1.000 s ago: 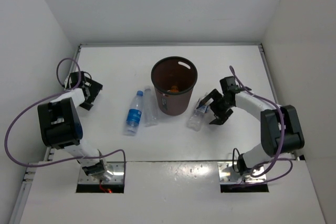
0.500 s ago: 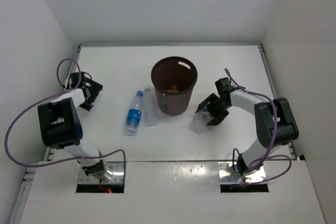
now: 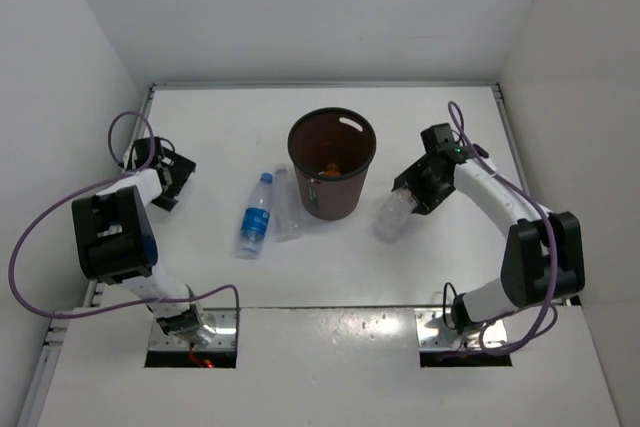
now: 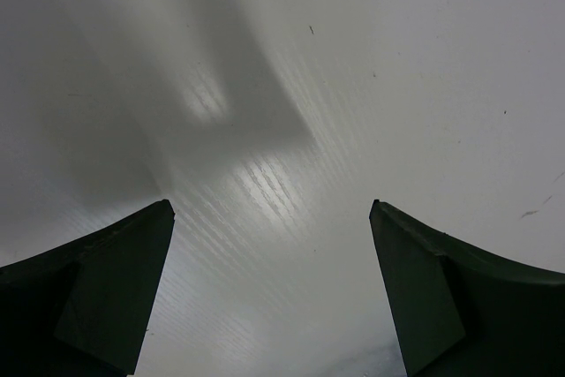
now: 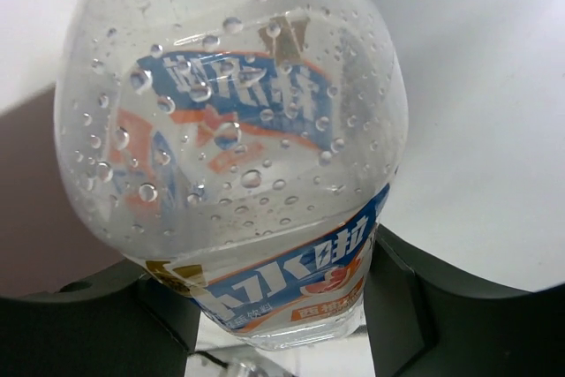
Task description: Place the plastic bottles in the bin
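My right gripper (image 3: 410, 194) is shut on a clear bottle with a white, blue and orange label (image 3: 391, 216), right of the bin. In the right wrist view this wet bottle (image 5: 238, 156) fills the frame, with both fingers (image 5: 422, 306) pressed against its labelled end. The dark brown bin (image 3: 333, 203) stands at the table's middle, something orange (image 3: 328, 169) on its floor. Left of it lie a clear bottle with blue cap and label (image 3: 255, 215) and a plain clear bottle (image 3: 287, 209). My left gripper (image 3: 170, 178) stands open at the far left, over bare table (image 4: 282, 130).
White walls enclose the table on three sides. The arms' bases (image 3: 190, 327) sit at the near edge. A purple cable (image 3: 125, 132) loops beside the left arm.
The right gripper has closed on the labelled bottle and carried it slightly up and to the right, the arm's elbow swinging outward. The left arm and the other bottles have not moved.
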Controlling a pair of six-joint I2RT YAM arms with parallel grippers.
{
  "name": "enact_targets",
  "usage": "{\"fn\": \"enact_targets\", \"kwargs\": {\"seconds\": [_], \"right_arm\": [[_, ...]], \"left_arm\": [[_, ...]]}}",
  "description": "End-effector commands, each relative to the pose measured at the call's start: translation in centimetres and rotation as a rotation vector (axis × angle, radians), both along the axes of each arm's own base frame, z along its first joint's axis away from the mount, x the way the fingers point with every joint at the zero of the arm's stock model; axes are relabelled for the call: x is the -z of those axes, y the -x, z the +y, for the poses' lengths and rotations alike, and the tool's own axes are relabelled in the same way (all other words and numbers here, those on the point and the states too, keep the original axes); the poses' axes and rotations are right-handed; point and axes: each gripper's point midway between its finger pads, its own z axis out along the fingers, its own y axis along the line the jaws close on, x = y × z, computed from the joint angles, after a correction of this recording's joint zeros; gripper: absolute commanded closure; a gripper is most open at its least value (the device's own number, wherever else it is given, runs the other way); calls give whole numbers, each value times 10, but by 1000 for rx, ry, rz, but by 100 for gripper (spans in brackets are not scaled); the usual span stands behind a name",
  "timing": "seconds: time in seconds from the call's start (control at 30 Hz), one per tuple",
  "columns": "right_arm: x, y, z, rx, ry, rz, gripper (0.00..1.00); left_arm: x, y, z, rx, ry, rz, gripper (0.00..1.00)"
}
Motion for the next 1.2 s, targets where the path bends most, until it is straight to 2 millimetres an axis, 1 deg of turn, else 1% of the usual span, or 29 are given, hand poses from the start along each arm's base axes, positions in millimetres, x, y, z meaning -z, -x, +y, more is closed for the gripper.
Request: {"fn": "enact_targets", "kwargs": {"seconds": [0.0, 0.03, 0.07, 0.13, 0.17, 0.2, 0.23, 0.3, 0.33, 0.37, 0.4, 0.5, 0.53, 0.57, 0.63, 0.67, 0.7, 0.73, 0.77, 0.8, 0.83, 0.87, 0.93, 1.0, 1.03, 1.07, 1.1, 1.13, 1.17], "right_arm": [[-51, -26, -16, 27, 83, -142, 76], [-63, -33, -21, 29, 97, -184, 77], [-89, -44, -27, 42, 129, -256, 77], [-117, -57, -33, 45, 162, -333, 80], [-146, -70, -37, 53, 186, -406, 80], [-161, -74, -41, 32, 216, -443, 80], [-188, -86, -39, 25, 240, -506, 81], [-211, -95, -32, -36, 244, -578, 83], [-222, -98, -21, -70, 212, -615, 83], [-238, -108, -11, -104, 192, -694, 83], [-245, -110, 5, -156, 144, -731, 83], [-269, -118, 39, -282, 82, -834, 81], [-270, -116, 63, -357, 53, -841, 81], [-272, -117, 77, -398, 52, -849, 81], [-264, -122, 102, -481, 87, -823, 81], [-262, -113, 126, -542, 88, -823, 81], [-257, -117, 134, -556, 128, -808, 81], [-252, -109, 151, -609, 146, -801, 80], [-258, -109, 157, -610, 162, -808, 78], [-249, -106, 157, -633, 216, -772, 77], [-234, -104, 169, -686, 251, -742, 72], [-236, -107, 170, -684, 295, -745, 69], [-214, -102, 174, -718, 337, -671, 60], [-217, -100, 176, -719, 351, -677, 42], [-219, -96, 185, -750, 351, -695, 33], [-225, -98, 183, -737, 360, -709, 15], [-233, -97, 190, -738, 346, -738, 4], [-244, -96, 190, -728, 337, -763, 0], [-259, -99, 189, -716, 344, -797, 0]], "left_arm": [[-7, -3, 5, -17, 2, -33, 0], [-7, -3, 5, -17, 2, -33, 0], [-7, -3, 5, -17, 2, -33, 0], [-8, -3, 3, -10, 10, -36, 0], [-11, -3, 3, -2, 1, -42, 0], [-11, -3, 3, -1, 1, -42, 0], [-15, -7, 4, -1, -2, -52, 0], [-15, -7, 3, 11, 0, -52, 0], [-18, -9, 4, 12, -3, -60, 0], [-18, -10, 2, 17, 3, -63, 0], [-18, -10, 2, 17, 4, -63, 0], [-19, -12, 3, 18, 1, -71, 0], [-19, -12, 3, 18, 1, -71, 0], [-19, -12, 3, 18, 1, -71, 0], [-19, -12, 3, 18, 1, -71, 0], [-19, -12, 3, 18, 1, -71, 0], [-16, -9, 2, 17, 4, -63, 0], [-16, -9, 2, 17, 4, -63, 0], [-16, -9, 2, 17, 4, -63, 0], [-19, -9, 2, 18, 1, -71, 0], [-20, -9, 2, 18, 1, -71, 0], [-20, -9, 2, 18, 1, -71, 0], [-19, -9, 2, 25, -5, -69, 0], [-19, -9, 2, 25, -5, -69, 0], [-16, -6, 2, 41, -14, -55, 0], [-22, -9, 3, 41, -23, -79, 0], [-19, -8, 3, 49, -31, -81, 0], [-23, -8, 5, 54, -51, -86, 0], [-23, -8, 7, 47, -59, -84, 0]]}}
